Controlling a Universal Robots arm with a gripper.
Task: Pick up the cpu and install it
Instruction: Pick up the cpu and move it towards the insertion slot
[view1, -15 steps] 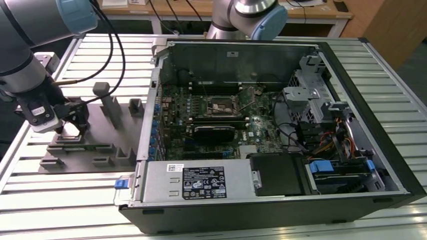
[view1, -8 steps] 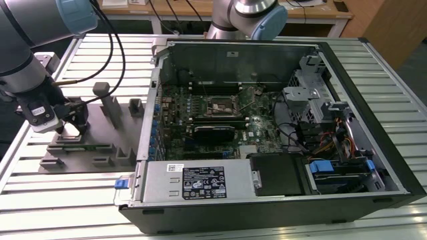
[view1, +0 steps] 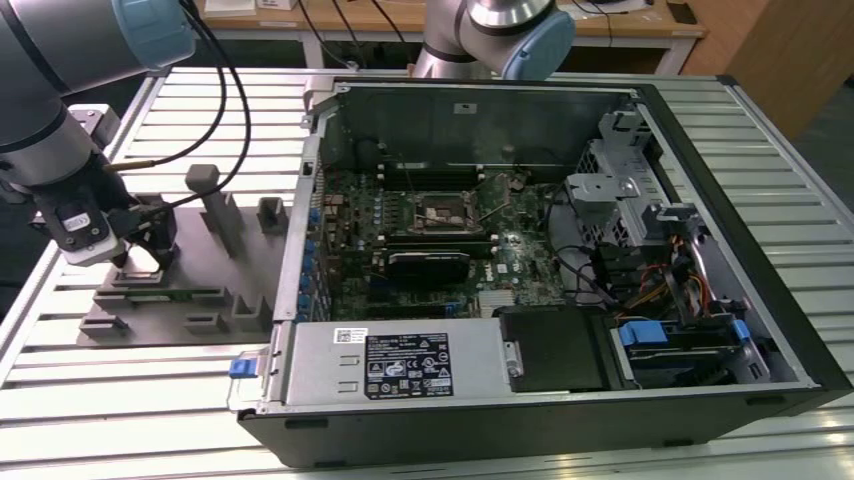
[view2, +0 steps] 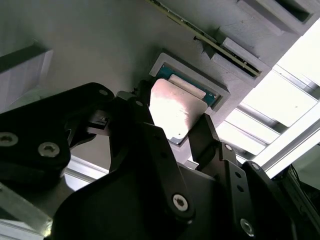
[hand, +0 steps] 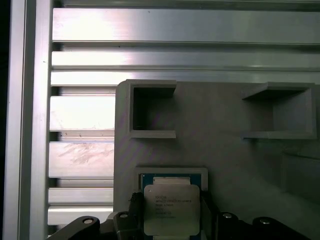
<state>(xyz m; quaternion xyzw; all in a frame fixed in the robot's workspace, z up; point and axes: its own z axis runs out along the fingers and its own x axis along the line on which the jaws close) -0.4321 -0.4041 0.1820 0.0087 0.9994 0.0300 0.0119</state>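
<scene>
The cpu (view2: 175, 105) is a flat square chip with a shiny metal top, and it sits between two black fingers (view2: 206, 134). My gripper (view2: 175, 117) is shut on the cpu's two opposite edges. The chip hangs just above its square recess (hand: 172, 171) in the grey holder plate (view1: 200, 300), and the chip's blue-green base shows around its metal top. In the first wrist view the cpu (hand: 171, 210) lies between the fingertips of the gripper (hand: 171, 216). In the exterior view the gripper (view1: 138, 262) stands over the holder plate at the exterior view's left. The motherboard socket (view1: 445, 212) lies inside the open computer case.
The open computer case (view1: 747, 330) fills the middle and right of the slatted metal table (view1: 107, 400). Upright grey blocks (view1: 214, 205) rise from the holder plate beside the gripper. Two box-shaped pockets (hand: 150, 110) stand on the plate. A second arm's base (view1: 507, 30) is at the back.
</scene>
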